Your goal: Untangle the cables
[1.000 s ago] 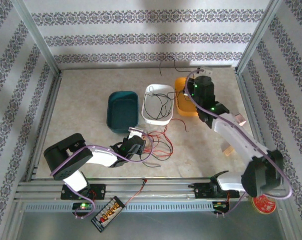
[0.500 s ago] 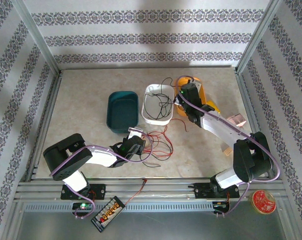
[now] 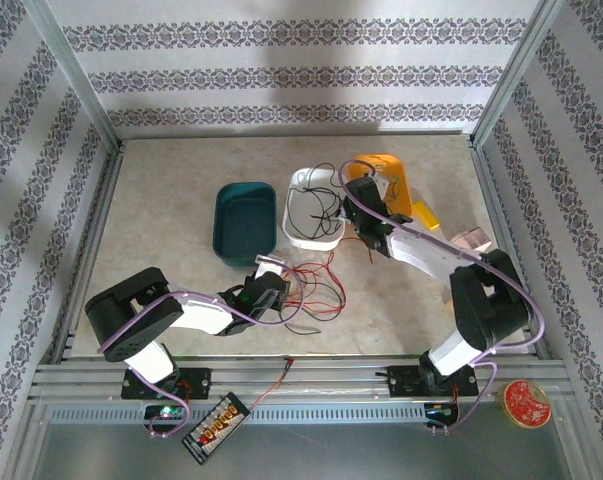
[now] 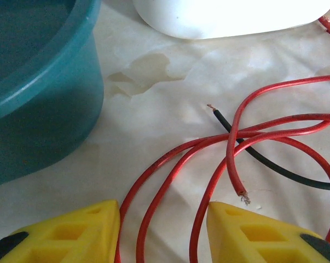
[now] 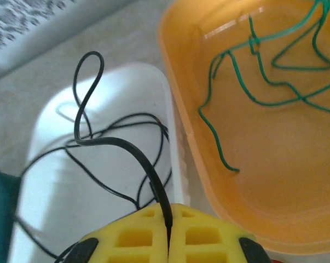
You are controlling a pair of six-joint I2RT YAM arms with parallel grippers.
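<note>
Red cables (image 3: 319, 285) lie tangled on the table in front of the white tray (image 3: 311, 240), with one black cable (image 4: 263, 159) crossing them (image 4: 274, 123). My left gripper (image 3: 277, 290) rests low beside them, open, and three red strands run loose between its yellow fingers (image 4: 163, 233). My right gripper (image 3: 347, 203) hangs over the white tray's right rim, shut on a black cable (image 5: 115, 143) that loops upward. More black cables (image 5: 55, 153) coil inside the white tray (image 5: 50, 186). Green cables (image 5: 263, 82) lie in the orange tray (image 5: 274, 164).
A teal tray (image 3: 244, 222) stands left of the white tray, close to my left gripper (image 4: 39, 93). The orange tray (image 3: 389, 180) touches the white one. A pale block (image 3: 468, 240) sits at the right. A black battery pack with its red wire lies at the front rail.
My right arm has swung left and down, from over the orange tray to the white tray's right rim, carrying the black cable. The left arm has not moved.
</note>
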